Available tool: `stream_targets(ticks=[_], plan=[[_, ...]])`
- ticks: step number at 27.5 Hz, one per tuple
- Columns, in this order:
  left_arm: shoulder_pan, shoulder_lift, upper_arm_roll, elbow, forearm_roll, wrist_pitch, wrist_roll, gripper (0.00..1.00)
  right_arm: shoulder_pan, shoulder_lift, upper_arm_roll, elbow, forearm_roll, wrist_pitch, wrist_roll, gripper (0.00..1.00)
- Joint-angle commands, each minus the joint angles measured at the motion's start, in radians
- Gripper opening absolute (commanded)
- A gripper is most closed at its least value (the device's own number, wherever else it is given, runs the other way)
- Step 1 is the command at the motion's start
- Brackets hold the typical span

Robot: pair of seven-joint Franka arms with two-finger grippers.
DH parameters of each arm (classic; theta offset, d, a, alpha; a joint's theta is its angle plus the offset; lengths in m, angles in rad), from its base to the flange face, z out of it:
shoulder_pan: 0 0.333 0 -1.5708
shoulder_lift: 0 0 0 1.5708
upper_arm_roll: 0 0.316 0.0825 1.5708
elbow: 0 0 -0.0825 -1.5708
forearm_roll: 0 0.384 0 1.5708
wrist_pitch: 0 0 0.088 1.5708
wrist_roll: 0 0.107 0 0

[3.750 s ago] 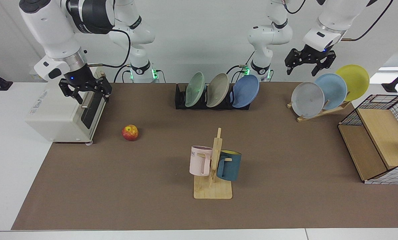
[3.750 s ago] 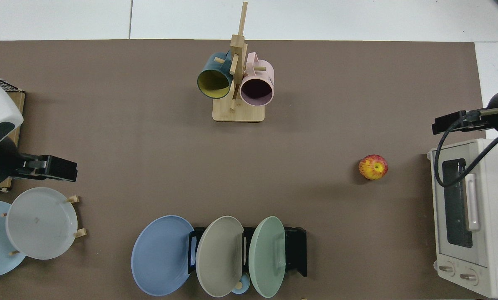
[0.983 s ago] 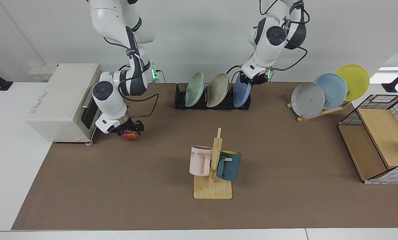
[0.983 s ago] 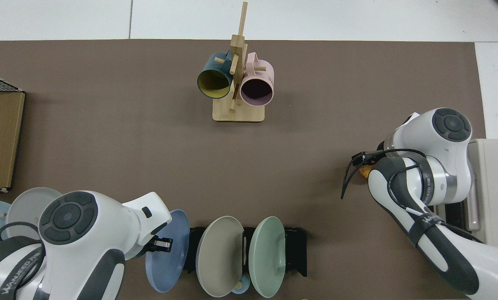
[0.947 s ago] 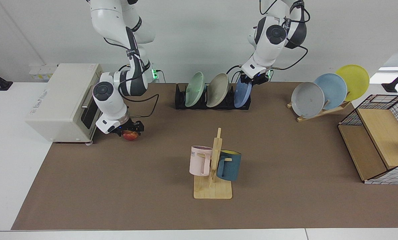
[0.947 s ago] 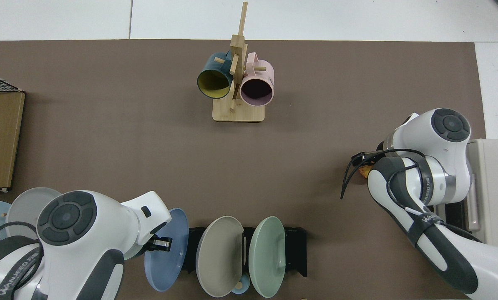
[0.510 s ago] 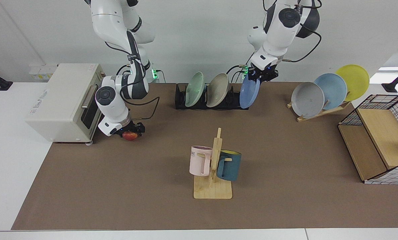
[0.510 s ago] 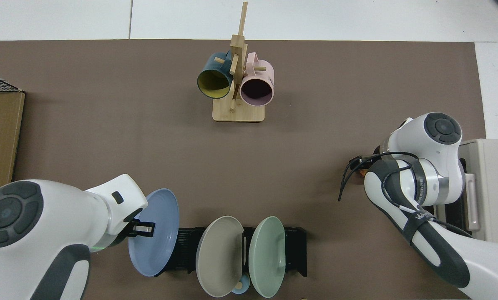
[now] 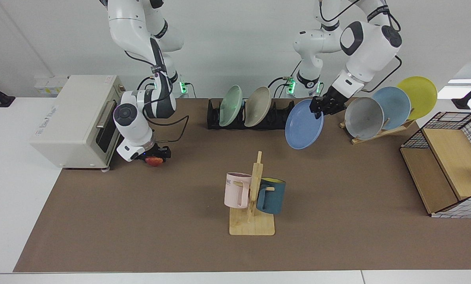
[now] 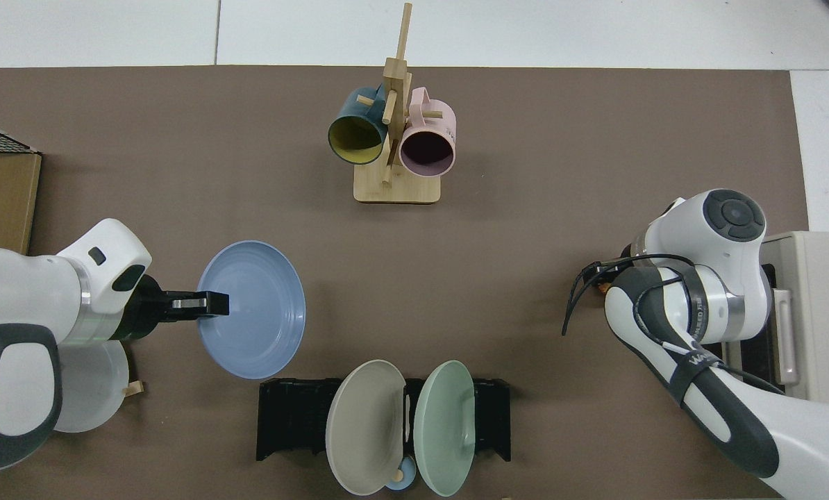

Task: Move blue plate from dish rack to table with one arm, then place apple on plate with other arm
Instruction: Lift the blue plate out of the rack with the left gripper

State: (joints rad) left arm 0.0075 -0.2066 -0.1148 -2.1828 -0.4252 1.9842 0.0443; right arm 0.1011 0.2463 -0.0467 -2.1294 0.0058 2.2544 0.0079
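My left gripper (image 9: 323, 105) (image 10: 206, 303) is shut on the rim of the blue plate (image 9: 303, 125) (image 10: 253, 310). The plate hangs tilted in the air above the brown mat of the table (image 9: 350, 197), to the right of the black dish rack (image 9: 275, 118) (image 10: 289, 417) in the facing view. The rack's near-end slot stands bare; a beige and a green plate remain in it. My right gripper (image 9: 154, 154) is down on the mat, shut around the red apple (image 9: 153, 161) beside the toaster oven. In the top view the arm hides the apple.
A white toaster oven (image 9: 71, 118) stands at the facing view's left. A wooden mug tree (image 9: 253, 197) with a pink and a teal mug is in the middle front. A slanted wooden rack (image 9: 377, 132) with grey, sky-blue and yellow plates and a wire-and-wood shelf (image 9: 444, 173) are at the right.
The left arm has lifted the blue plate out of the dish rack and swung it outward and forward over the mat. The right gripper came down onto the apple and has stayed there.
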Motion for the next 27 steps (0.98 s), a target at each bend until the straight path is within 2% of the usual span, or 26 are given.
stream_targets(ticks=[1, 3, 5, 8, 12, 16, 19, 24, 27], plan=[[0.0, 0.139, 0.01, 0.07, -0.139, 0.045, 0.069, 0.0, 0.006, -0.021, 0.001, 0.008, -0.014, -0.013, 0.026, 0.02], [0.009, 0.192, 0.014, 0.081, -0.246, 0.047, 0.083, 0.0, 0.005, -0.034, 0.001, 0.022, -0.023, -0.038, 0.026, 0.02], [0.019, 0.232, 0.004, 0.084, -0.286, 0.053, 0.15, 0.0, 0.006, -0.048, 0.002, 0.045, -0.043, -0.071, 0.024, 0.02], [0.014, 0.26, -0.006, 0.083, -0.293, 0.099, 0.264, 0.0, 0.005, -0.073, 0.002, 0.069, -0.052, -0.111, 0.026, 0.02], [0.008, 0.303, -0.014, 0.081, -0.287, 0.119, 0.284, 0.0, 0.002, -0.123, 0.004, 0.077, -0.059, -0.13, 0.001, 0.02], [0.008, 0.331, -0.084, 0.081, -0.299, 0.197, 0.295, 0.0, 0.005, -0.165, 0.005, 0.086, -0.058, -0.157, 0.003, 0.01], [0.006, 0.346, -0.134, 0.081, -0.302, 0.254, 0.282, 0.0, 0.002, -0.17, 0.005, 0.133, -0.041, -0.223, 0.004, 0.0], [0.005, 0.348, -0.17, 0.081, -0.3, 0.263, 0.281, 0.0, 0.008, -0.168, 0.007, 0.255, -0.037, -0.387, 0.007, 0.0], [0.003, 0.349, -0.193, 0.081, -0.302, 0.287, 0.25, 0.0, 0.008, -0.17, 0.007, 0.287, -0.037, -0.432, 0.007, 0.0]])
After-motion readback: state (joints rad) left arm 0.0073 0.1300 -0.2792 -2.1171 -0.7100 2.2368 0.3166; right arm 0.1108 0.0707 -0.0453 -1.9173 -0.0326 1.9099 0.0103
